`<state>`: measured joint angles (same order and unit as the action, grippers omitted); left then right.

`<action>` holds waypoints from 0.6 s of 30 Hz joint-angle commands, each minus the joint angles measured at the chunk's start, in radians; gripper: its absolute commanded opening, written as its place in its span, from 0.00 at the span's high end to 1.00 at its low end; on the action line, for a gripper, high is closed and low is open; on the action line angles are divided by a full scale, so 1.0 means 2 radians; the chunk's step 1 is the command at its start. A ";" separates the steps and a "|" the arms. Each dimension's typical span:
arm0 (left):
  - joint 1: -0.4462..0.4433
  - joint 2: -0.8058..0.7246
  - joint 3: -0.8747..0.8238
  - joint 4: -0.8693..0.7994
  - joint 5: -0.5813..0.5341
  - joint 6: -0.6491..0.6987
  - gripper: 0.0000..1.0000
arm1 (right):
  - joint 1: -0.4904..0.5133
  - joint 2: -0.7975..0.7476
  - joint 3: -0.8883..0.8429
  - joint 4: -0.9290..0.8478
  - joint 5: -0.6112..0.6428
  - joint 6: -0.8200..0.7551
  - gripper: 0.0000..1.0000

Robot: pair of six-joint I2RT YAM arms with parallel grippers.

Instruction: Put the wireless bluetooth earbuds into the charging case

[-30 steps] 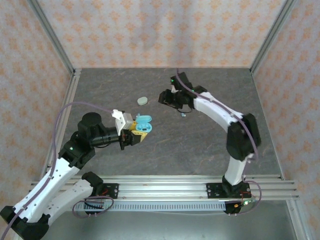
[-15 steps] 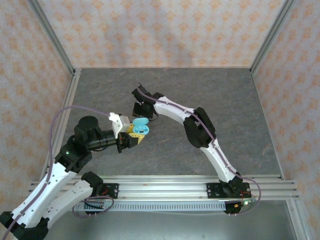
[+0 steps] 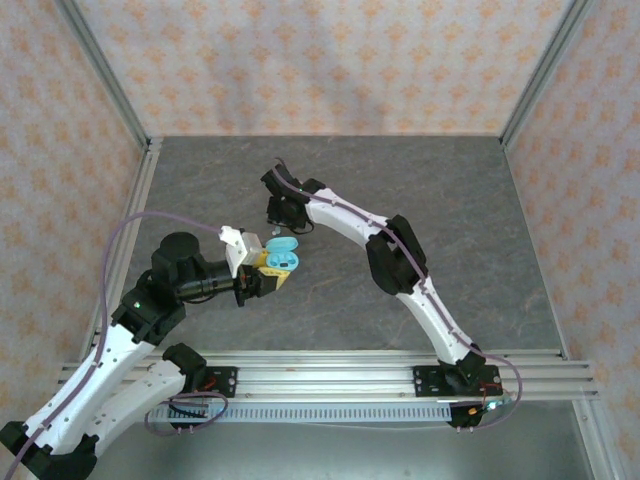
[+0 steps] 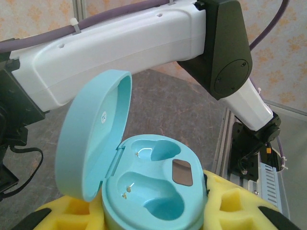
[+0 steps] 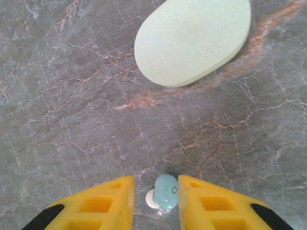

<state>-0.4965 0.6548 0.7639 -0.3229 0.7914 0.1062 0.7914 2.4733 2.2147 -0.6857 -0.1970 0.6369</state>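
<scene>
One earbud [image 5: 166, 195], on the table below right hand [image 5: 156, 186]

Legible text, brands, numbers — none found.
Charging case [image 4: 144, 191], lid interior, left of centre in the left wrist view: one tiny pale mark, too small to read.
Earbud [image 5: 166, 190], bottom centre of the right wrist view: a small ring-shaped sign on its face, possibly a letter O — not certain.
</scene>
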 commanded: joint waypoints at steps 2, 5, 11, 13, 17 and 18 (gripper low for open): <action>0.005 -0.003 -0.001 0.000 -0.008 0.011 0.74 | 0.005 0.025 0.031 -0.031 0.019 -0.012 0.68; 0.005 -0.005 -0.001 -0.002 -0.011 0.013 0.74 | 0.007 0.031 0.037 -0.040 0.022 -0.015 0.68; 0.005 -0.009 -0.002 -0.005 -0.014 0.014 0.74 | 0.010 0.033 0.034 -0.045 0.021 -0.017 0.68; 0.005 -0.009 -0.003 -0.005 -0.014 0.014 0.74 | 0.012 0.034 0.034 -0.046 0.022 -0.019 0.68; 0.005 -0.010 -0.002 -0.007 -0.015 0.016 0.74 | 0.013 0.038 0.034 -0.048 0.017 -0.018 0.68; 0.005 -0.011 -0.003 -0.008 -0.016 0.017 0.74 | 0.014 0.039 0.035 -0.048 0.015 -0.018 0.68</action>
<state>-0.4946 0.6495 0.7639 -0.3302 0.7761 0.1150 0.8112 2.5298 2.2536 -0.7460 -0.1822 0.6125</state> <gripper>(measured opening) 0.345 0.319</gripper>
